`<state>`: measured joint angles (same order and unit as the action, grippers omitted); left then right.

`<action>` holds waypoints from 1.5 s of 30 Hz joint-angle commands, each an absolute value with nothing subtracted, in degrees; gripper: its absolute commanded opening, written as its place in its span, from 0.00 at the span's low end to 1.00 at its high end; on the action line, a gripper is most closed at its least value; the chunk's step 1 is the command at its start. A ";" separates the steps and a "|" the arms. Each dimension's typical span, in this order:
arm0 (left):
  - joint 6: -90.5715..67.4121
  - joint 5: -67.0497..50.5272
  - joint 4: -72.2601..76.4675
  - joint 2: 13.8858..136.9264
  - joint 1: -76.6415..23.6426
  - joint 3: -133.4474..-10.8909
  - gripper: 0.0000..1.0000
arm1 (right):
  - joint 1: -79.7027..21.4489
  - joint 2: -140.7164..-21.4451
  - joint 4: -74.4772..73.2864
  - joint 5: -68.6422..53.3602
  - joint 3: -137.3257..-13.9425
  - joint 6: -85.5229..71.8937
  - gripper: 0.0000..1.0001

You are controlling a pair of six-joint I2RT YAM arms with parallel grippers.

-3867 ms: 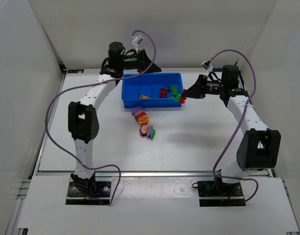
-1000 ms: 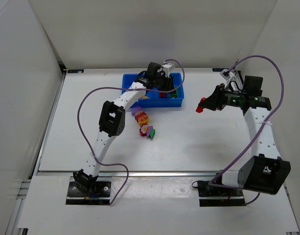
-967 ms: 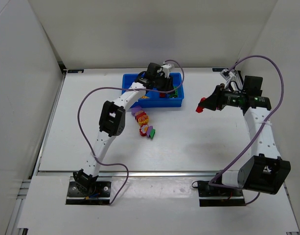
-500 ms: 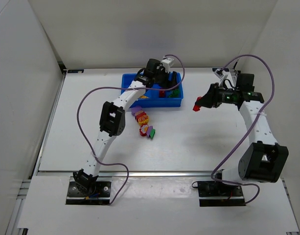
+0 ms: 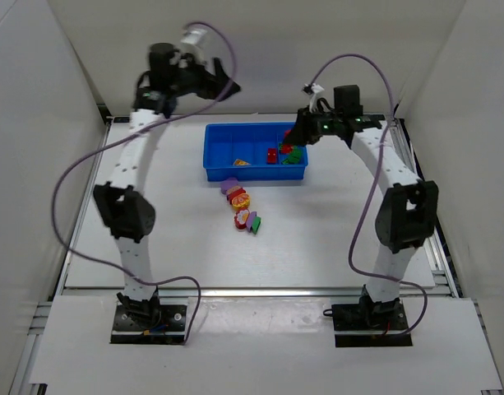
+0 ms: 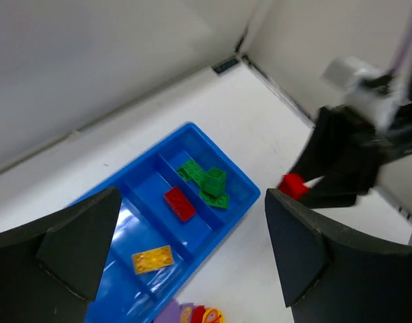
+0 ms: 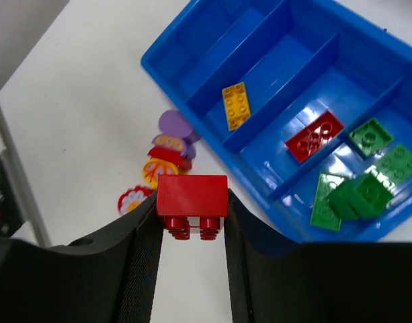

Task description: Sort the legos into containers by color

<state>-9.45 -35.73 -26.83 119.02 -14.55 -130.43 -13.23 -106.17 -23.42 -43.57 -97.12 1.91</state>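
Note:
The blue tray (image 5: 252, 174) sits at the back of the table. Its compartments hold a yellow lego (image 7: 236, 105), a red lego (image 7: 314, 136) and four green legos (image 7: 357, 192). My right gripper (image 7: 192, 208) is shut on a red brick (image 7: 192, 195) and hovers at the tray's right end (image 5: 294, 141). The left wrist view also shows that red brick (image 6: 293, 185) in the right fingers. My left gripper (image 6: 192, 195) is open and empty, raised high above the table's back left (image 5: 227, 85). Several loose legos (image 5: 243, 206), purple, red and yellow, lie just in front of the tray.
White walls close in the table at the back and on both sides. The right arm's cable (image 5: 362, 66) loops above the tray's right end. The loose legos (image 7: 162, 161) lie close to the tray's front wall.
My left gripper opened, left the tray and rose to the back left. My right gripper carried the red brick leftward to the tray's right end.

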 commanded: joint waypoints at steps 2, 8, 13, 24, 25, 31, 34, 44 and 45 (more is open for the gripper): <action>-14.84 -48.33 -28.22 106.89 -3.02 -119.12 0.99 | -16.08 -113.89 -20.13 -37.27 -106.07 0.35 0.08; -19.34 -55.63 -26.45 98.18 6.23 -104.78 0.99 | -19.78 -122.85 -18.20 -30.41 -109.86 2.98 0.11; -16.87 -54.76 -27.25 91.95 6.68 -96.25 0.99 | -20.83 -128.05 -18.02 -29.01 -113.46 5.62 0.17; -15.03 -53.88 -28.30 88.07 6.68 -89.03 1.00 | -22.76 -131.93 -16.44 -23.38 -116.81 6.94 0.63; -14.94 -53.70 -28.21 87.98 6.51 -88.69 0.99 | -22.94 -131.05 -16.00 -23.47 -116.37 6.94 0.63; -14.42 -52.21 -28.21 87.63 5.80 -87.54 0.99 | -23.38 -121.59 -17.49 -29.34 -110.95 6.77 0.66; -13.19 -51.42 -28.39 86.31 5.45 -85.96 0.99 | -23.47 -110.27 -17.66 -36.28 -100.95 8.17 0.67; -10.81 -46.41 -28.13 79.55 4.84 -77.88 0.99 | -35.41 -85.71 -27.96 -34.92 -70.62 22.05 0.74; -10.55 -46.32 -28.21 78.93 4.66 -77.26 1.00 | -36.46 -83.78 -26.30 -33.85 -69.10 21.71 0.75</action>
<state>-12.34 -47.64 -28.25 82.85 5.10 -79.02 -33.28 -84.86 -24.75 -37.15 -76.05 17.87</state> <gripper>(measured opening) 0.985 0.743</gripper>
